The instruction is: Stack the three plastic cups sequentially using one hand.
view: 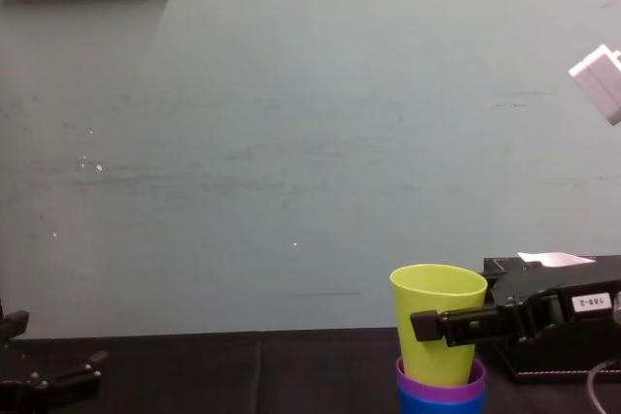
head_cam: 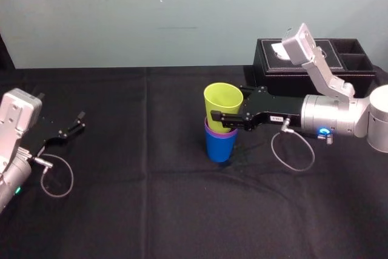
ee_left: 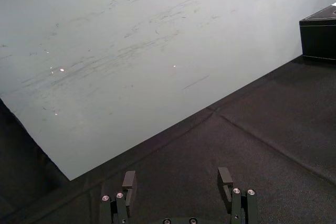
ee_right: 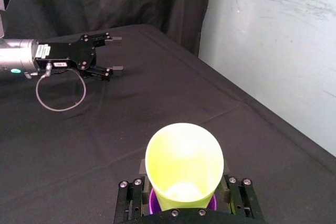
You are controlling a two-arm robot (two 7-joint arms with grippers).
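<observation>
The three plastic cups stand nested mid-table: blue cup [head_cam: 219,148] at the bottom, purple cup [head_cam: 212,133] inside it showing as a rim, yellow-green cup [head_cam: 222,98] on top, leaning slightly. My right gripper [head_cam: 225,108], the labelled hand, reaches in from the right and is shut on the yellow-green cup [ee_right: 184,161], one finger on each side. From the chest, a black finger crosses the yellow-green cup [view: 437,307] above the purple rim [view: 441,387]. My left gripper [head_cam: 70,127] rests open at the far left with nothing between its fingers [ee_left: 128,182].
A black tissue box [head_cam: 315,59] with side compartments stands behind the right arm at the table's back right. A black cloth [head_cam: 151,198] covers the table, which ends at a pale wall. Cable loops hang beneath both wrists.
</observation>
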